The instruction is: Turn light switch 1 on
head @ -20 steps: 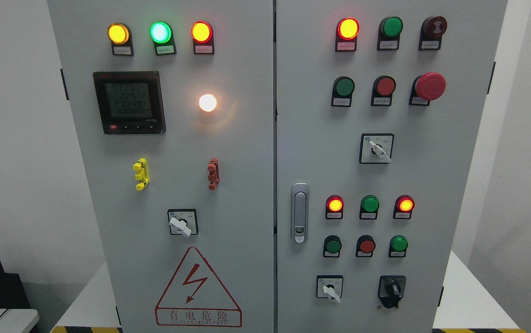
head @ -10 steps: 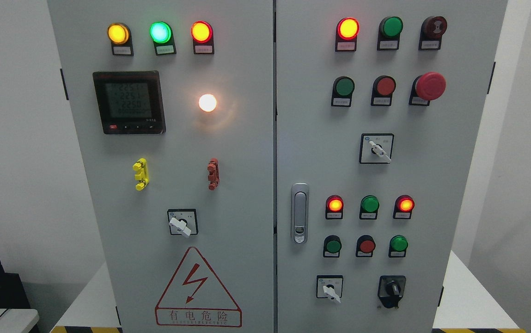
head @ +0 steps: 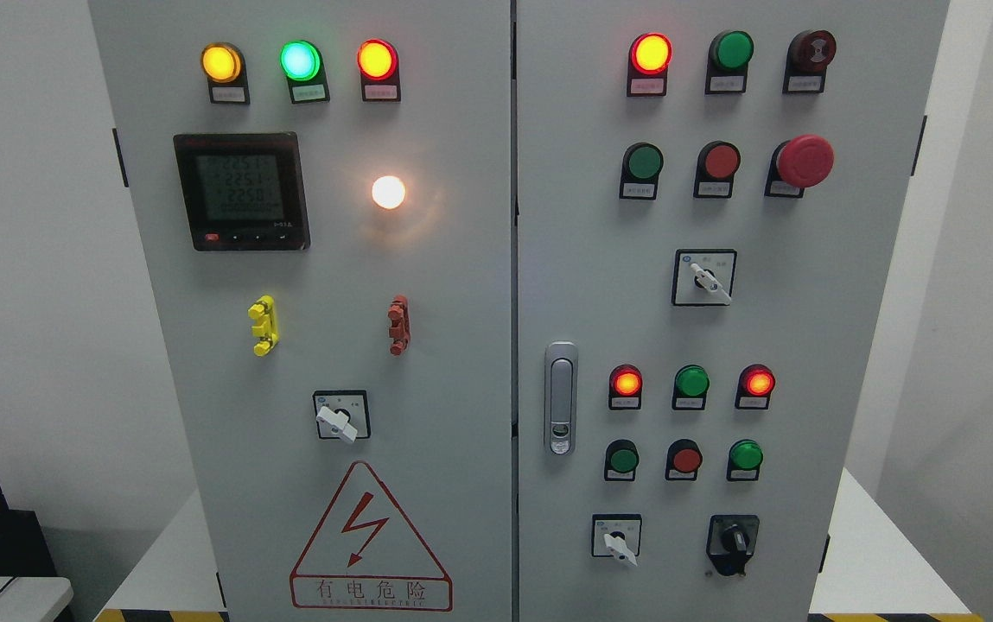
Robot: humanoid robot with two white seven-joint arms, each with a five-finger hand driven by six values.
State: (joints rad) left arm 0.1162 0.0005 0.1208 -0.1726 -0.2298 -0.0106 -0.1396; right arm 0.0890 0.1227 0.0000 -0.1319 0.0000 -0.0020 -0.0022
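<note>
Nothing on the panel is marked legibly as switch 1. My best guess is one of the two small toggles on the left door (head: 461, 345): the yellow switch (head: 264, 326), below and well left of the lamp (head: 388, 192), or the red switch (head: 398, 325), almost straight below the lamp. I cannot tell which way either one is thrown.

The lamp glows warm white. That fits switch 1 being on already. It fits equally well a lamp fed by the other toggle, with switch 1 not yet thrown. These pictures do not settle which.

Neither of my hands is in view, so I cannot say whether their fingers are apart or together.

If a toggle does need throwing, I judge the work to be fine. One fingertip should go squarely on the small lever, pushing along its travel rather than into the door. I would watch the lamp for a change.

The meter (head: 242, 191) sits left of the lamp. The selector (head: 340, 415) sits lower still, below the two toggles. A stray finger should touch neither.
</note>
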